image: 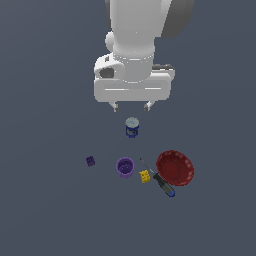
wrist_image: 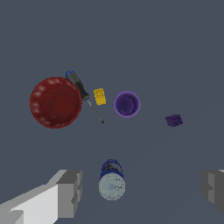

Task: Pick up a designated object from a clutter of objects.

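Note:
The tiny yellow studded block [image: 145, 176] [wrist_image: 99, 96] lies on the floor between the purple cup [image: 125, 167] [wrist_image: 127, 104] and the screwdriver [image: 159, 180] [wrist_image: 83, 92]. My gripper [image: 132, 106] [wrist_image: 140, 188] hangs high above the clutter, open and holding nothing, its fingers [wrist_image: 70, 192] spread wide. It is well off from the yellow block, roughly above the blue can [image: 132, 127] [wrist_image: 112, 180]. The red scalloped bowl [image: 175, 168] [wrist_image: 55, 102] sits just beyond the screwdriver. The purple cube [image: 90, 161] [wrist_image: 173, 120] lies apart on the cup's other side.
The screwdriver's thin shaft [wrist_image: 96, 113] passes close by the yellow block, with the cup close on the block's other side. Everything rests on a plain dark grey floor [image: 50, 210].

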